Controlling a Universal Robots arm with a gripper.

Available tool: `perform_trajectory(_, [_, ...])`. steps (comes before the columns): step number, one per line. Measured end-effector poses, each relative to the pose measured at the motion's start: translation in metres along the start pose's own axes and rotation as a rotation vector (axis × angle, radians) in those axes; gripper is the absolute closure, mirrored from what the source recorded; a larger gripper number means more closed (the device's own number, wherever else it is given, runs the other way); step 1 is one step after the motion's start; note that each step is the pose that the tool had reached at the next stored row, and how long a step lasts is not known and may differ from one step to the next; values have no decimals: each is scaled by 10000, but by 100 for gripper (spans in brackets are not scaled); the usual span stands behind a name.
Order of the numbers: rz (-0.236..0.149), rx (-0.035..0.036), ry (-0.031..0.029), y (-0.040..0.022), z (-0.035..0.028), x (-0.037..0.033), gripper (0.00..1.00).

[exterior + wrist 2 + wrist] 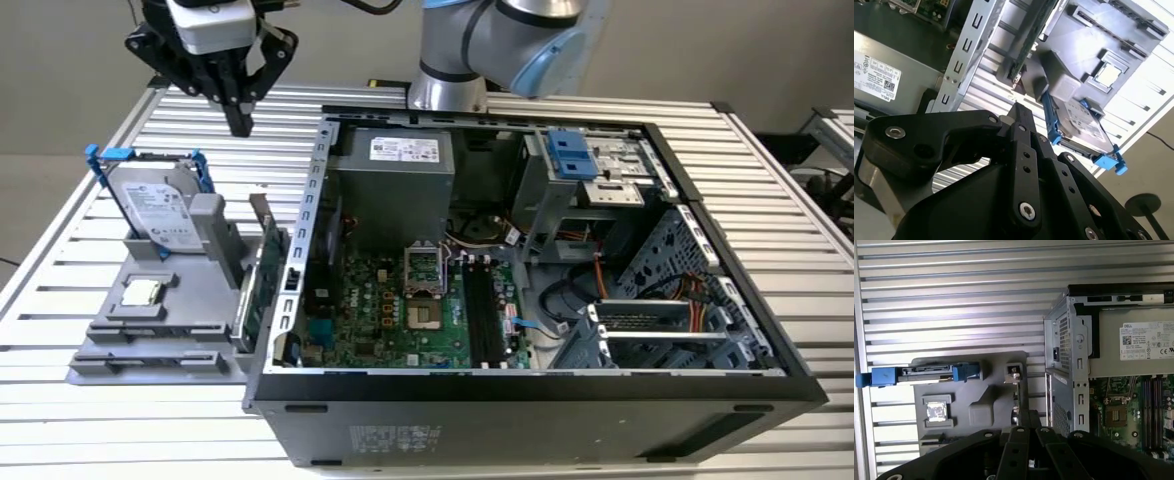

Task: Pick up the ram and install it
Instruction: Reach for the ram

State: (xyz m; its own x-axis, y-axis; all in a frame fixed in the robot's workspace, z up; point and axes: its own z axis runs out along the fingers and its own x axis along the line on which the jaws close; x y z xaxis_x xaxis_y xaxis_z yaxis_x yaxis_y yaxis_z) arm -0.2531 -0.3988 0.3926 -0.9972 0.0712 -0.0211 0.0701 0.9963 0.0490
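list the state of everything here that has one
gripper, shut, empty, over the holder
ram, on edge in holder, not picked up
ram slots, empty
hard drive, upright in holder
card, on edge in holder
chip, flat in holder
case, on its side, open

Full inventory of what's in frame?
Slatted metal table: 1, silver, underneath.
Open computer case: 1, black, table centre.
Motherboard: 1, green, case floor.
Plastic parts holder: 1, grey, exterior view's left of case.
Framed hard drive: 1, silver/blue, upright in holder.
Square processor chip: 1, silver, flat on holder.
Bracketed expansion card: 1, green, on edge in holder.
Thin ram stick: 1, grey edge-on, beside card.
Robot arm: 1, grey-blue, behind case.
Gripper: 1, black, shut, empty, above table.
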Motion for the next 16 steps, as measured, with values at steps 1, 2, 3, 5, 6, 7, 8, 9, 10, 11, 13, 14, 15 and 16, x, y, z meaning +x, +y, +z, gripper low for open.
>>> perform_trajectory(1, [0,0,0,-1,0,12,100])
perform_trajectory(2, [0,0,-1,-2,0,24,100])
perform_trajectory(3, [0,0,-1,-3,-1,37,100])
perform_trajectory(5, [0,0,-1,-4,-1,60,100])
perform_trajectory(6, [1,0,-1,-5,-2,72,100])
perform_trajectory(7, [1,0,-1,-6,-2,83,100])
perform_trajectory(8, [0,0,-1,-6,-2,94,100])
perform_trajectory(9, [0,0,-1,-7,-2,105,100])
perform_trajectory(10, [1,0,-1,-8,-3,117,100])
perform_trajectory(11, [1,0,-1,-9,-3,129,100])
perform_trajectory(13, [1,0,-1,-11,-4,152,100])
perform_trajectory(14, [0,0,-2,-12,-4,165,100])
perform_trajectory(15, [0,0,-2,-12,-5,179,100])
perform_trajectory(16, [0,0,-2,-14,-5,192,100])
